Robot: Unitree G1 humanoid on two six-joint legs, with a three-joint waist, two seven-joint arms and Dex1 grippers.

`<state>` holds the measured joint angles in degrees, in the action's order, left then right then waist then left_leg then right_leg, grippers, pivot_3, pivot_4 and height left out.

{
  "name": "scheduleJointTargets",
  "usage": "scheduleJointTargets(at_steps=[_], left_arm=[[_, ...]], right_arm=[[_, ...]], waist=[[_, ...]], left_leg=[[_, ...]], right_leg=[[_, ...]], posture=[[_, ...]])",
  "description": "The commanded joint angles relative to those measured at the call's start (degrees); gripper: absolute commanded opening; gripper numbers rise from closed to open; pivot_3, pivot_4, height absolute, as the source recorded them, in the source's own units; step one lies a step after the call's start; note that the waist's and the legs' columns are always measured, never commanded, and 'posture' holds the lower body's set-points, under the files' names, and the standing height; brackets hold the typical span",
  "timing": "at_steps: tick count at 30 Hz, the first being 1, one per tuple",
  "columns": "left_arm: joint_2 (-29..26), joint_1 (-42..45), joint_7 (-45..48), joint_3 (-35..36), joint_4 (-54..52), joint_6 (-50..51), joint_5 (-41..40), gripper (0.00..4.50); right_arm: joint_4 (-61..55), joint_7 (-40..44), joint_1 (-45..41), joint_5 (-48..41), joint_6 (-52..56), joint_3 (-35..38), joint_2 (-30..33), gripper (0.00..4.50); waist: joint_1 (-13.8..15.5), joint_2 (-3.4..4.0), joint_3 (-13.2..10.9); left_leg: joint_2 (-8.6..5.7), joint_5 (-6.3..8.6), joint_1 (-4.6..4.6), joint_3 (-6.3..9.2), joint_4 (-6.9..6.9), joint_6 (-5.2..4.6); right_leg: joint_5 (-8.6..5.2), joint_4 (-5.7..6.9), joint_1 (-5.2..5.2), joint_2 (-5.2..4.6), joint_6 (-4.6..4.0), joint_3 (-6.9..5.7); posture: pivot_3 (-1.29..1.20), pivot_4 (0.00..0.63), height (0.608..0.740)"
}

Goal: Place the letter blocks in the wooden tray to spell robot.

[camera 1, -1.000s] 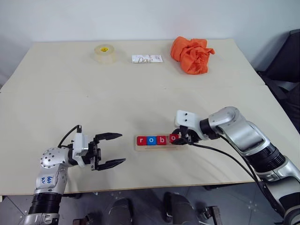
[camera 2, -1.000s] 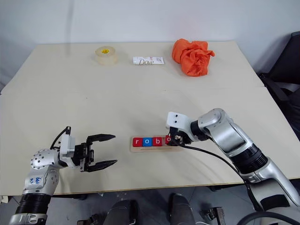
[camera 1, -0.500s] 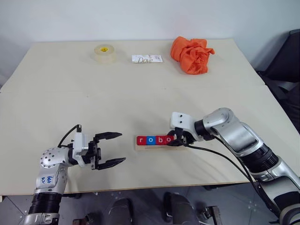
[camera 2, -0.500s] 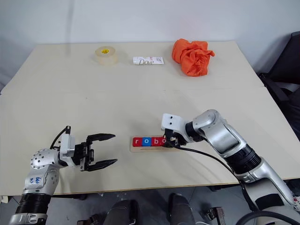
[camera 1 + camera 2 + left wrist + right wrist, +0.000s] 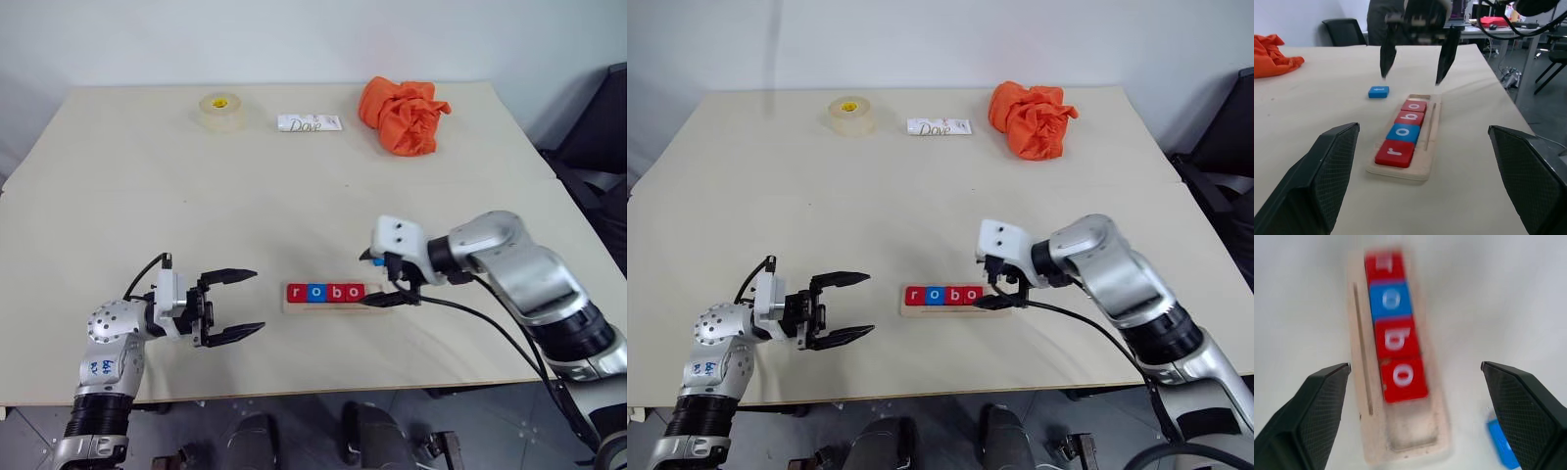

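So the wooden tray (image 5: 333,300) sits near the counter's (image 5: 294,196) front edge with four letter blocks (image 5: 325,292) in it reading r-o-b-o, right-end slot bare. The blue t block (image 5: 1378,91) lies just beside the tray. Right pincer (image 5: 1415,61) hangs spread wide above the tray's right end, empty. Left pincer (image 5: 235,305) is spread too, left of the tray.

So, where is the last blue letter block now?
In the left wrist view, the blue block lies flat on the table, outside the wooden tray, beside its empty end and below the open right gripper.
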<state>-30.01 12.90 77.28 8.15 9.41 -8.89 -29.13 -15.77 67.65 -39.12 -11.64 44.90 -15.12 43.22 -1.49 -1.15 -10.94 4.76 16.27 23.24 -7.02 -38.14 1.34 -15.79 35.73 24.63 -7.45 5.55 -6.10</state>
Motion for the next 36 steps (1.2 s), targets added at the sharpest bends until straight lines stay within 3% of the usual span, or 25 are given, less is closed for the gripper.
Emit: scheduleJointTargets(at_steps=[1, 6, 13, 20, 27, 35, 36], left_arm=[[0.2, 0.9, 0.6, -0.1, 0.6, -1.1, -0.5, 4.50], [0.0, 2.8, 1.8, -0.4, 3.0, -1.2, -0.4, 4.50], [-0.2, 5.5, 3.4, -0.5, 6.1, -1.6, -0.2, 4.50], [0.0, 5.9, 3.8, -0.7, 6.0, -1.4, -0.1, 4.50], [-1.1, 1.7, 2.4, 0.7, 1.3, -0.7, -0.8, 4.50], [-1.7, -2.4, 0.2, 1.9, -2.8, 0.0, -1.2, 4.50], [-1.8, -2.7, 0.1, 1.9, -3.1, -0.1, -1.2, 4.50]], right_arm=[[-2.6, -3.5, 7.6, -4.2, -0.7, 10.0, 0.6, 4.48], [-4.7, -10.3, 21.8, -6.1, -3.5, 23.3, 0.2, 4.48], [-10.8, -16.2, 32.5, -8.2, -1.0, 30.4, 0.5, 4.48], [-10.6, -26.1, 25.5, -8.9, 4.3, 24.6, -5.7, 4.48], [-0.6, -40.2, 15.8, -3.5, 6.8, 17.1, -17.4, 4.48], [4.1, -45.3, 13.6, -2.0, 8.1, 15.5, -20.7, 4.48], [3.9, -45.7, 13.8, -2.1, 8.9, 15.4, -21.0, 4.31]], waist=[[0.3, -0.02, 0.0], [1.4, -0.02, 0.0], [1.2, -0.02, 0.0], [1.1, -0.04, 0.0], [1.0, -0.05, 0.0], [1.2, -0.05, 0.0], [1.2, -0.05, 0.0]], left_leg=[[0.00, 0.00, 0.00, 0.02, 0.00, 0.00], [-0.03, 0.02, 0.01, -0.02, 0.00, -0.01], [0.00, 0.01, -0.05, 0.02, 0.01, 0.00], [0.02, -0.04, -0.10, 0.05, 0.00, 0.02], [0.00, -0.05, -0.03, 0.03, 0.00, 0.02], [-0.02, -0.01, 0.02, 0.03, 0.02, -0.05], [-0.01, 0.00, 0.02, 0.03, 0.02, -0.05]], right_leg=[[0.00, -0.01, -0.02, 0.00, 0.00, -0.01], [0.00, -0.09, -0.03, -0.01, 0.01, 0.00], [0.01, -0.03, -0.04, 0.04, 0.02, 0.01], [0.01, 0.09, -0.04, 0.05, 0.01, 0.04], [0.01, 0.10, 0.01, 0.03, 0.00, 0.03], [0.01, 0.01, 0.00, 0.02, -0.01, 0.03], [0.01, 0.01, 0.00, 0.03, -0.01, 0.03]], posture=[[0.00, 0.150, 0.740], [0.00, 0.150, 0.740], [0.00, 0.150, 0.740], [0.00, 0.150, 0.740], [0.00, 0.150, 0.740], [0.00, 0.150, 0.740], [0.00, 0.150, 0.740]])
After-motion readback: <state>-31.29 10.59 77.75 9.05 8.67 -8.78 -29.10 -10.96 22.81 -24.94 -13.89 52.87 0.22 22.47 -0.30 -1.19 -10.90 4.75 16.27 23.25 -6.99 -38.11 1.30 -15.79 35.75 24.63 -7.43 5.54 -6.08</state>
